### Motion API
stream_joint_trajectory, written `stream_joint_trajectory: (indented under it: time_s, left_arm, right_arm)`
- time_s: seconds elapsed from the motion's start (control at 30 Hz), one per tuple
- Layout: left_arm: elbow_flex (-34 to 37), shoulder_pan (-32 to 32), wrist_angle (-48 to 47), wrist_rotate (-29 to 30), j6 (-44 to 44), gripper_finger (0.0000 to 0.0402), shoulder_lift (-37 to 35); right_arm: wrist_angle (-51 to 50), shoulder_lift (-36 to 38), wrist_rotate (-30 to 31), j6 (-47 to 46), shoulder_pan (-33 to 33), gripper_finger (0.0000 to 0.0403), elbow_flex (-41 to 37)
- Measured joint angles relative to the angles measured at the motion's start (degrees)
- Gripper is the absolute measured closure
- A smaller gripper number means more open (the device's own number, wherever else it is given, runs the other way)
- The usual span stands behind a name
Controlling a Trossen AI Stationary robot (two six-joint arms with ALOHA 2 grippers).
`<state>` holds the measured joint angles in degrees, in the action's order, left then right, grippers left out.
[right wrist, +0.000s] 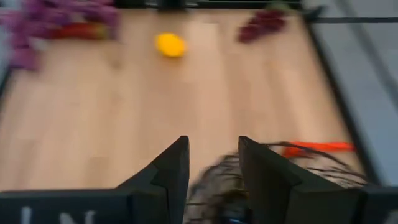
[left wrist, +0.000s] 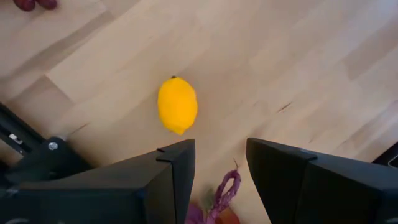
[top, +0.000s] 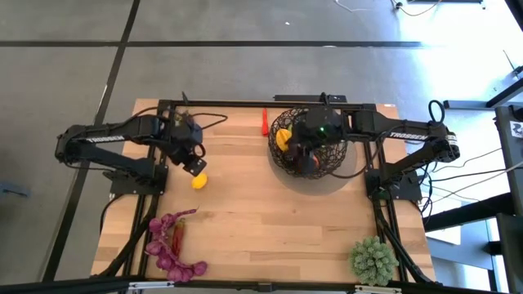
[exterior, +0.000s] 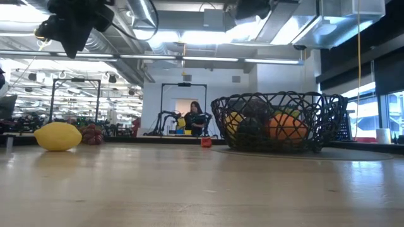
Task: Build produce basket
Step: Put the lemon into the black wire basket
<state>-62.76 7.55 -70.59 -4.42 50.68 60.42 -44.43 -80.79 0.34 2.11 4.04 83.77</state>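
Note:
The dark wire basket (top: 337, 159) stands at the far right of the table and holds an orange (exterior: 285, 126) and other fruit. My right gripper (right wrist: 213, 163) is open and empty over the basket's rim (right wrist: 298, 163). A lemon (top: 198, 181) lies on the table at the left, and it also shows in the left wrist view (left wrist: 177, 104) and the low view (exterior: 58, 136). My left gripper (left wrist: 221, 167) is open and empty, well above the lemon and just to its far side (top: 194, 164). A red chilli (top: 264, 122) lies left of the basket.
A string of purple onions with a second red chilli (top: 169, 245) lies near the front left corner. Dark purple grapes (right wrist: 261, 25) lie at the far left, behind the lemon in the low view (exterior: 93, 133). A spiky pale green plant ball (top: 374, 260) sits at the front right corner.

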Motion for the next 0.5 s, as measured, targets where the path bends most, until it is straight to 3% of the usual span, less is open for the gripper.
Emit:
stream_joint_trajectory:
  time_s: [0.13,0.5]
  left_arm:
    - [0.25,-1.17,-0.37,1.34,2.01,0.0268,-0.02]
    - [9.53,-2.43,1.97,-0.62,5.87,0.0268,0.00]
  right_arm:
    - [0.00,0.00,-7.63,-0.04,0.06,0.0264,0.00]
    - [3.85,-0.41,-18.17,-0.34,0.04,0.0264,-1.72]
